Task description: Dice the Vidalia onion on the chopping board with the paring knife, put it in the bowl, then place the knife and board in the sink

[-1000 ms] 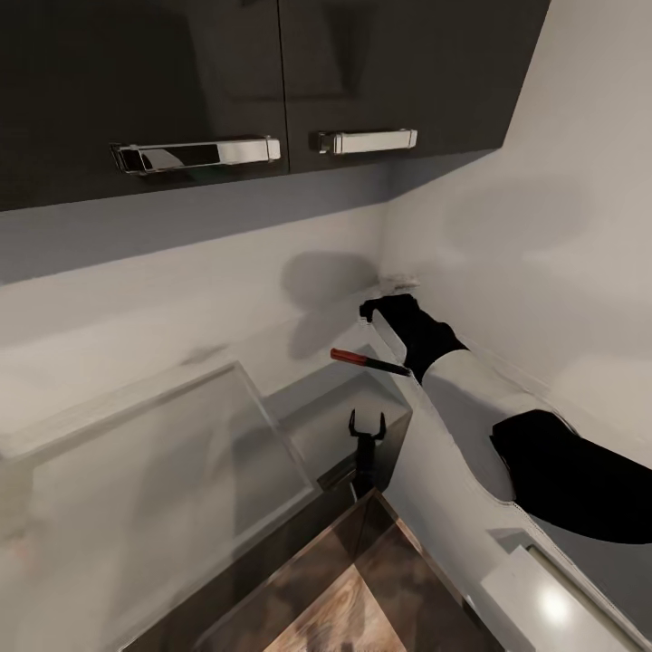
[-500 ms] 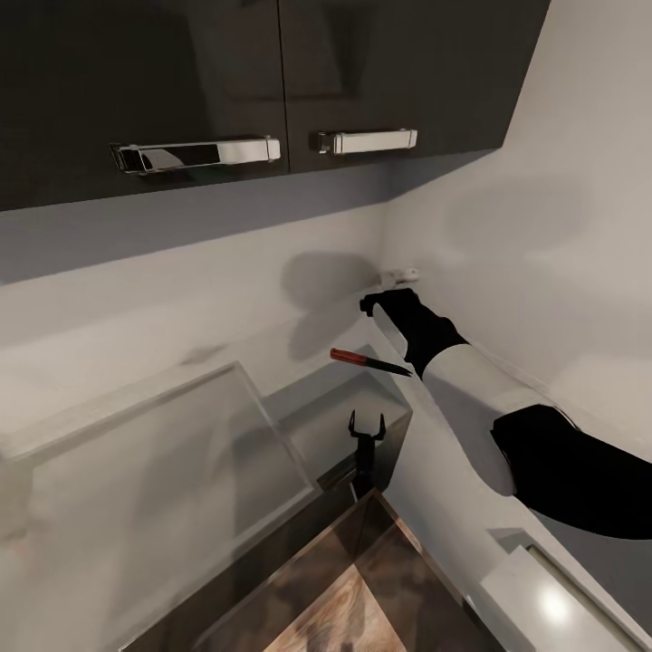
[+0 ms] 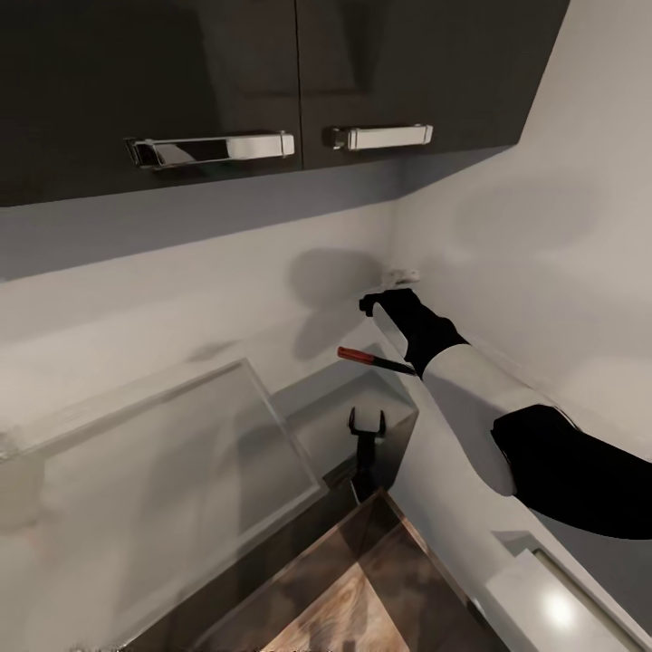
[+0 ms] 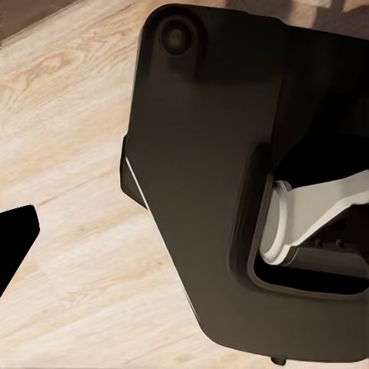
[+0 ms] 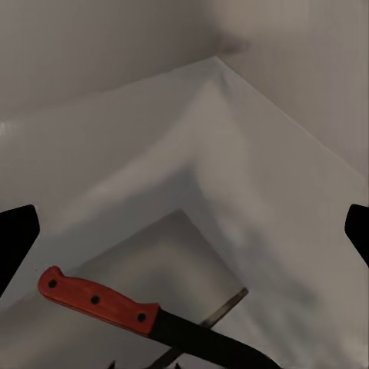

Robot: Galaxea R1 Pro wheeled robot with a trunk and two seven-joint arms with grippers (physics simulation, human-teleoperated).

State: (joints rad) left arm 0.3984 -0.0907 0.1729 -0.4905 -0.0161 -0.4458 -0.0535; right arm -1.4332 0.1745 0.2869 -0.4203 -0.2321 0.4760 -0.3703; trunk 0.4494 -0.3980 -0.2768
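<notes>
My right gripper [image 3: 369,304] reaches toward the wall corner, and I cannot tell how its fingers stand. The paring knife [image 3: 373,360], red-handled, shows beside my right forearm right of the sink [image 3: 349,418]. My left gripper [image 3: 366,422] hangs spread there.

Looks like a home kitchen: glossy dark cabinets [image 3: 272,81] up top, grey countertop [image 3: 136,453], wood plank floor [image 3: 362,589].

1. One paring knife [image 3: 373,360] with a red handle.
2. One sink [image 3: 358,407].
3. Two dark cabinet doors [image 3: 145,81], each with one chrome handle [image 3: 213,149].
4. Two robot arms: left gripper [image 3: 366,424], right arm [image 3: 471,398].
</notes>
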